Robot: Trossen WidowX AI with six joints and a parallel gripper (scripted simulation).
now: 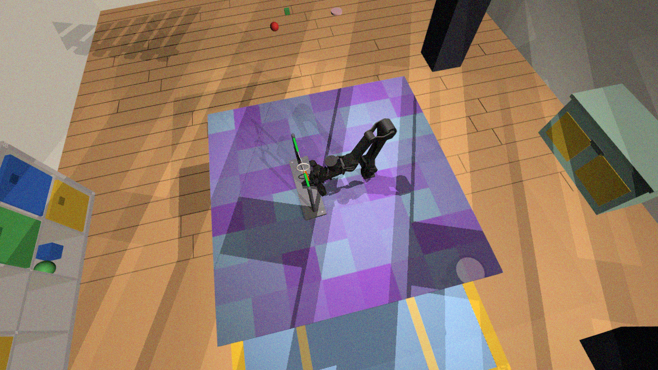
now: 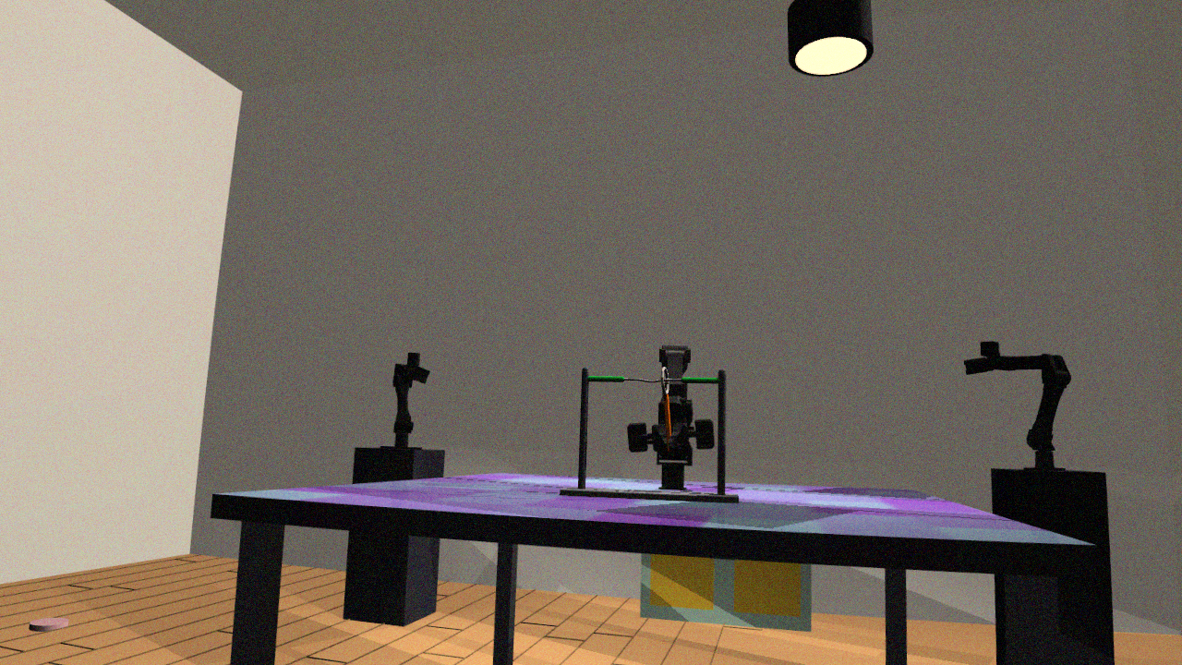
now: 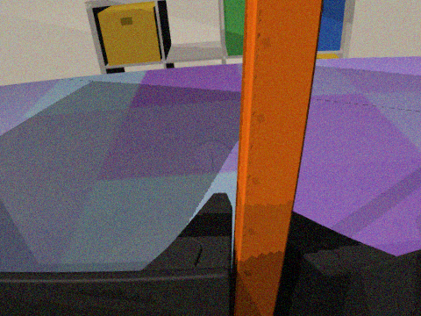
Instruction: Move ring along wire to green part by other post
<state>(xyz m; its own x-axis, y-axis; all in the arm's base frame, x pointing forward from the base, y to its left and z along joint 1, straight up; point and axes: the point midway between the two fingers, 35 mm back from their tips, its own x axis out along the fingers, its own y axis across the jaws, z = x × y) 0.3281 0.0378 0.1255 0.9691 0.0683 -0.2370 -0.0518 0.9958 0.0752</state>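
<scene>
The white ring [image 1: 296,167] [image 2: 664,371] is around the thin grey wire [image 2: 638,380], nearer the right green part [image 2: 701,380] than the left green part [image 2: 606,379] in the exterior view. It shows nearly edge-on there; whether it touches the wire is too small to tell. Its orange handle [image 2: 668,411] [image 3: 276,132] hangs down, slightly tilted. My gripper [image 2: 669,438] [image 3: 232,205] is shut on the orange handle, below the wire. The left post [image 2: 583,429] and right post [image 2: 721,429] stand upright. The ring itself is out of the wrist view.
The posts stand on a flat grey base [image 1: 317,215] on the patchwork table [image 1: 349,276]. The arm [image 1: 356,156] reaches in from the side opposite the exterior view. A pale disc [image 1: 469,269] shows at a table corner. Two other arms [image 2: 402,396] [image 2: 1049,396] stand on pedestals beyond the table.
</scene>
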